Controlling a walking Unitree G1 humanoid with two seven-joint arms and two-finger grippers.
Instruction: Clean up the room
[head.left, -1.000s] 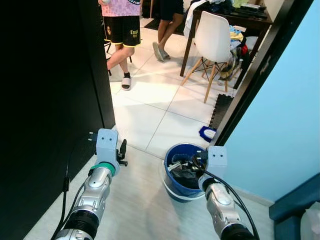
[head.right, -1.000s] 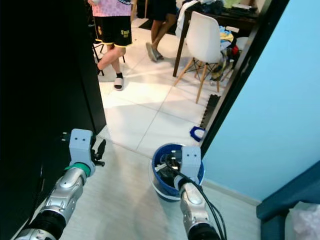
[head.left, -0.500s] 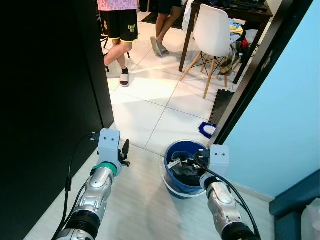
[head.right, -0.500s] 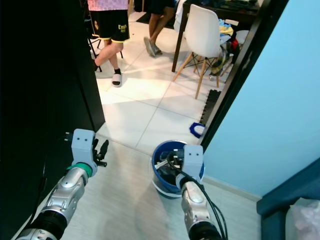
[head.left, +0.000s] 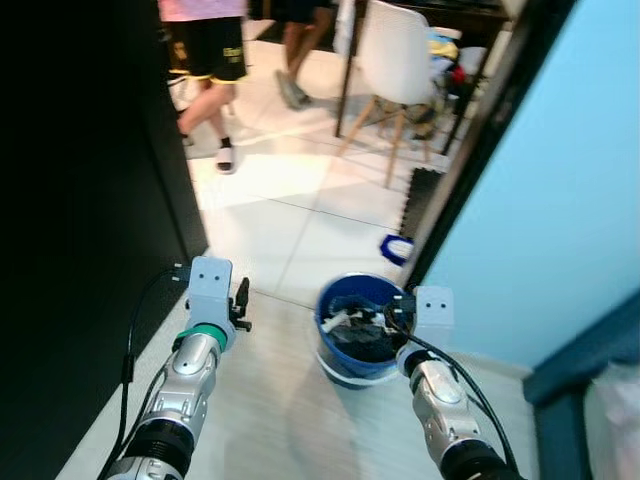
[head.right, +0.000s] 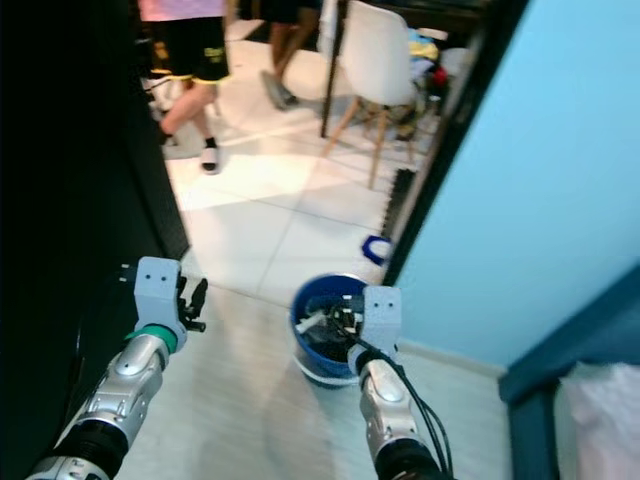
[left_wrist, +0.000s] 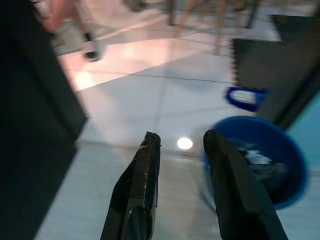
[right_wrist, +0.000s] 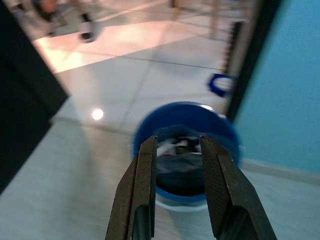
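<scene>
Right wrist view: I hold the right gripper (right_wrist: 176, 150) open and empty short of the blue bucket (right_wrist: 186, 150), pointing towards it; its rigid rim offers the best hold, and the part-filled load seems light.

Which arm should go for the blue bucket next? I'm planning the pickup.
Probably the right. The right gripper, open and empty, is held up short of the blue bucket, pointing towards it; the left gripper, also open, is off to the bucket's side, above bare floor.

I see a pale wood-look floor (head.left: 270, 400) meeting glossy white tiles (head.left: 300, 215) at a doorway. A black panel (head.left: 80, 200) fills my left, a light blue wall (head.left: 570, 170) my right. Beyond stand a white chair (head.left: 395, 60) and a cluttered dark table (head.left: 460, 20).
</scene>
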